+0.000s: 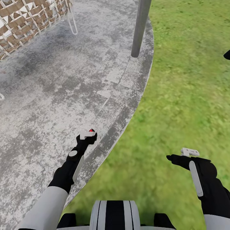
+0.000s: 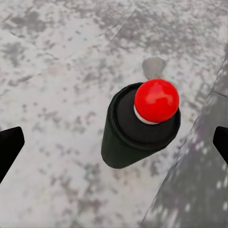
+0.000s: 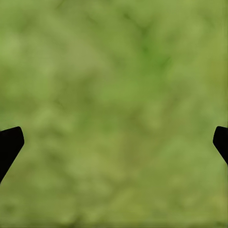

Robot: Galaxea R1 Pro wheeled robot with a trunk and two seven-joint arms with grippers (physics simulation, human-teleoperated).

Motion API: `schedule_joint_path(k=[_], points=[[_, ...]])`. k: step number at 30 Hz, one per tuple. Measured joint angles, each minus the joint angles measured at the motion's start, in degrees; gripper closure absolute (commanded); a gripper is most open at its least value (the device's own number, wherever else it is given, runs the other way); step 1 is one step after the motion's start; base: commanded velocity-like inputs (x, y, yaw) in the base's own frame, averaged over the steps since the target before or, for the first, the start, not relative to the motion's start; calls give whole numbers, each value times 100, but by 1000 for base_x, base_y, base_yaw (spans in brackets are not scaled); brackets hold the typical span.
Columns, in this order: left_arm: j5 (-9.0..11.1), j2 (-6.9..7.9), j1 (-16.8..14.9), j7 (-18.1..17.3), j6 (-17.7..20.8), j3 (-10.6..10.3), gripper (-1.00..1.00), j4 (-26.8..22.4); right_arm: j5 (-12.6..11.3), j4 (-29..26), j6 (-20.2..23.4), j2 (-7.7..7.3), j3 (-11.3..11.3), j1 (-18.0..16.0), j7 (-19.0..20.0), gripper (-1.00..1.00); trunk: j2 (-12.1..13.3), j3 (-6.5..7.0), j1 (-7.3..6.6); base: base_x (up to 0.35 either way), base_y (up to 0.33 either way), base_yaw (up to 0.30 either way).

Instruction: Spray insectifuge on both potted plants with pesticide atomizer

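Note:
The pesticide atomizer (image 2: 137, 126) stands upright on the grey paving (image 1: 48, 95). From above it is a dark bottle with a round red top; its label is hidden. My left gripper (image 2: 114, 142) hangs right over it, open, one fingertip (image 2: 9, 145) on each side and well apart from the bottle. In the head view the red top (image 1: 92, 130) peeks out just past my left gripper (image 1: 87, 136). My right gripper (image 1: 174, 158) is open over the lawn (image 1: 185, 95), with only grass between its fingers (image 3: 9, 145). The potted plants are out of view.
A tall grey post (image 1: 140, 28) stands at the curved edge of the paving, ahead of the left arm. A brown-and-white lattice structure (image 1: 25, 22) with white wire legs is at the far left. A dark shape (image 1: 227, 54) cuts in at the right edge.

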Motion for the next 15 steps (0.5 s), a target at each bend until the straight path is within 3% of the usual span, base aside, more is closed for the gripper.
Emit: schedule_joint_path(k=[4, 15], points=[[-1, 0, 0, 0, 0, -2, -100, 0, 0, -2, 3, 0, 0, 0, 0, -100, -4, -69, 8, 0, 0, 0], [-8, 0, 0, 0, -1, -3, -100, 0, -1, -3, 4, 0, -1, 0, 0, -100, -4, -71, 7, 26, -19, 0]])
